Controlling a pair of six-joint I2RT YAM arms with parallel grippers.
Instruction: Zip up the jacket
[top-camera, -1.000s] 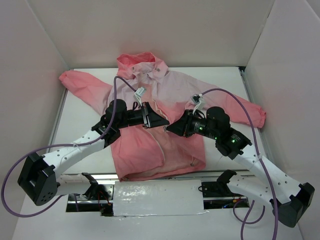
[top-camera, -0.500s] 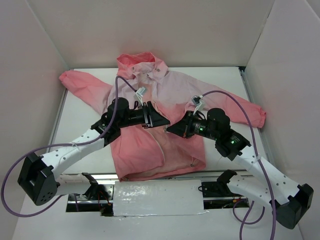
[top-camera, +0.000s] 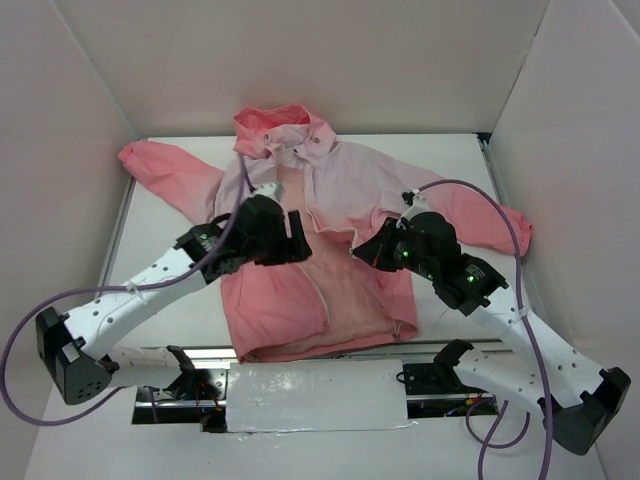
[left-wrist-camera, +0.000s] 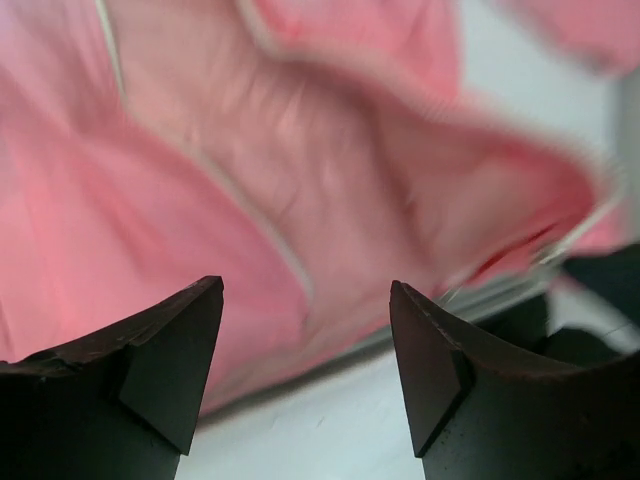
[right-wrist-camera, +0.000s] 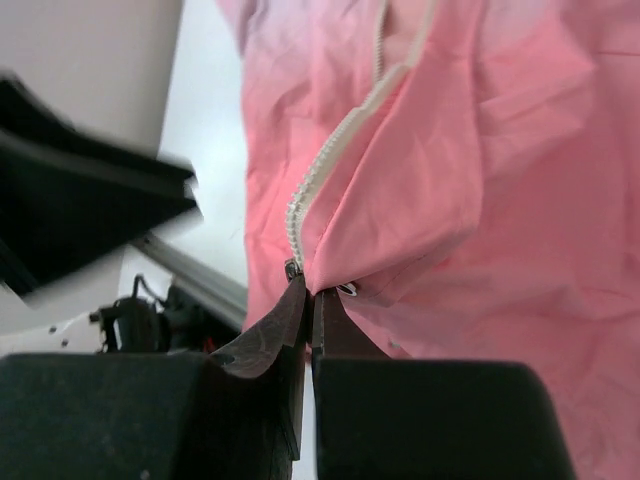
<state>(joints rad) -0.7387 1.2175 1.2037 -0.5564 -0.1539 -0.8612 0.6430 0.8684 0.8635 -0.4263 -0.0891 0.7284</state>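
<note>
The jacket lies flat on the table with its hood at the far side, pale pink at the chest and coral toward the hem. My left gripper hovers over the jacket's right front panel. In the left wrist view the left gripper is open with nothing between its fingers, and the blurred jacket lies beyond. My right gripper is at the front opening. In the right wrist view the right gripper is shut on the jacket's front edge, where the white zipper begins.
White walls close in the table on the left, back and right. A metal rail and a white plate run along the near edge between the arm bases. Purple cables loop above both arms. The left arm shows blurred in the right wrist view.
My left gripper has opened, let go of the jacket and drawn back to the left. My right gripper has shut on the zipper edge and shifted slightly right.
</note>
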